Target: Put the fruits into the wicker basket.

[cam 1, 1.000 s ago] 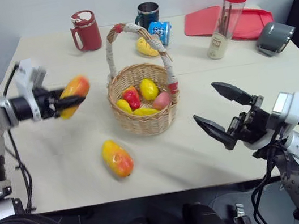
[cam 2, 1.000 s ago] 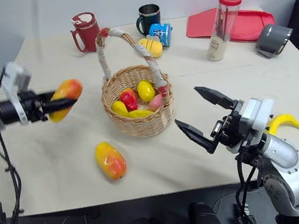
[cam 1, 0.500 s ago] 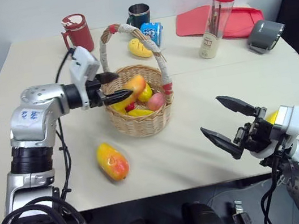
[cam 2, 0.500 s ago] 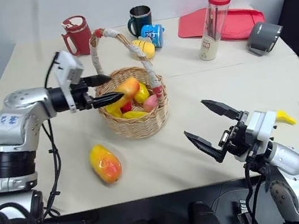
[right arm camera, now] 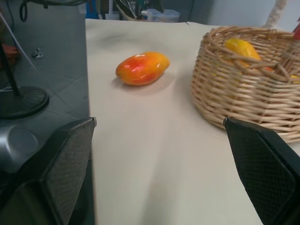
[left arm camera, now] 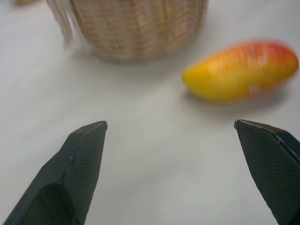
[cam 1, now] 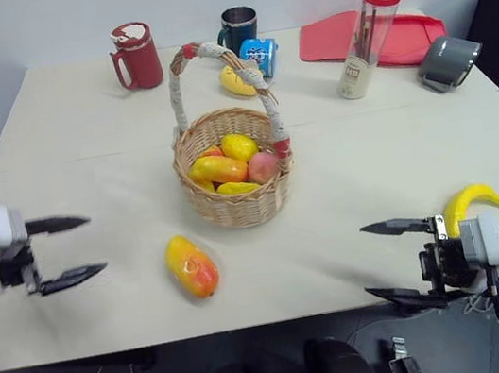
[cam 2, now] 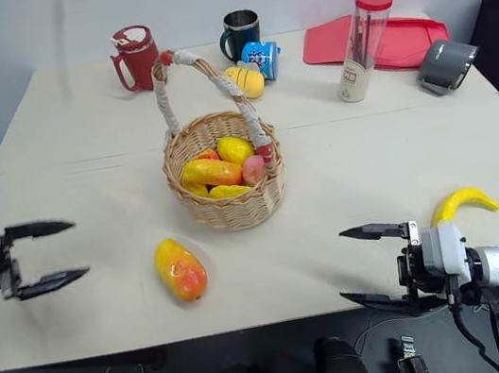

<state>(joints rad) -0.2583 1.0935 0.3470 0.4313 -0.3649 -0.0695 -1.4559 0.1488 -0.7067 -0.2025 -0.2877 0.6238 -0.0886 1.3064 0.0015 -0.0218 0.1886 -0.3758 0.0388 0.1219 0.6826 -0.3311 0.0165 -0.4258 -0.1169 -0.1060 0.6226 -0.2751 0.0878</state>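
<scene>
Dropped mango [cam 1: 219,169] lies in basket [cam 1: 238,205], left pincer [cam 1: 66,248] well apart

The mango [cam 1: 219,169] once held by the left gripper [cam 1: 62,248] now lies in the wicker basket [cam 1: 238,203]; that gripper, jaws apart, has pulled back toward nine o'clock.

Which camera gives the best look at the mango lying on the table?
The right wrist view: the mango shows whole and sharp beside the wicker basket. The left wrist view shows it blurred; both eye views show it small, in front of the basket.
</scene>
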